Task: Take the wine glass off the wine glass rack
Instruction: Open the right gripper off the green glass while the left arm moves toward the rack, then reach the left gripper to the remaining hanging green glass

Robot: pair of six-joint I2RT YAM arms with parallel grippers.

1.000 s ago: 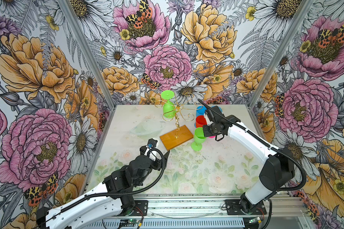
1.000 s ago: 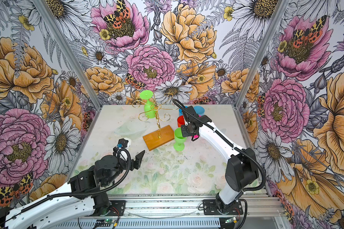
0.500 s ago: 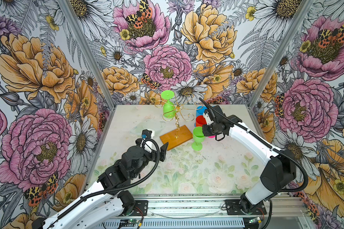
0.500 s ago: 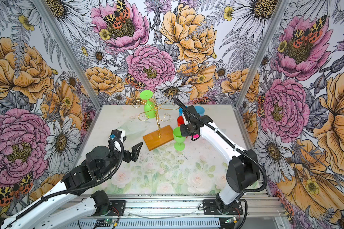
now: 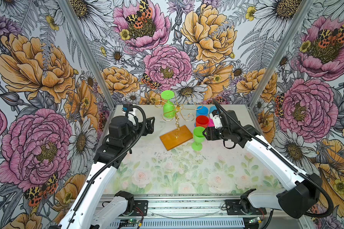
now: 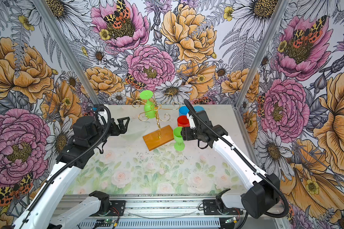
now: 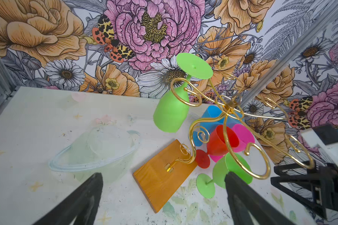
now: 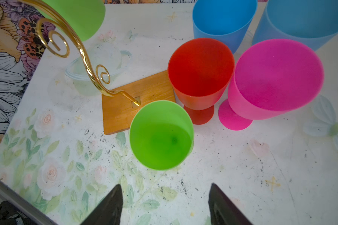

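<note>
In both top views the green wine glass (image 5: pixel 168 109) hung foot-up, long axis close to upright, on the wine glass rack (image 5: pixel 176 137) at upper centre, just up-right of my left jaws, spread and empty, nearer than my right jaws, spread beside a standing green glass (image 5: pixel 197 136).

Right of rack (image 5: pixel 176 137), glasses (image 5: pixel 202 121); left clear

Red goblet (image 8: pixel 200 72), pink goblet (image 8: pixel 279 76), near blue goblet (image 8: pixel 222 17) and far blue goblet (image 8: pixel 304 19) upright, bunched on the floral bench (image 8: pixel 242 165).
</note>
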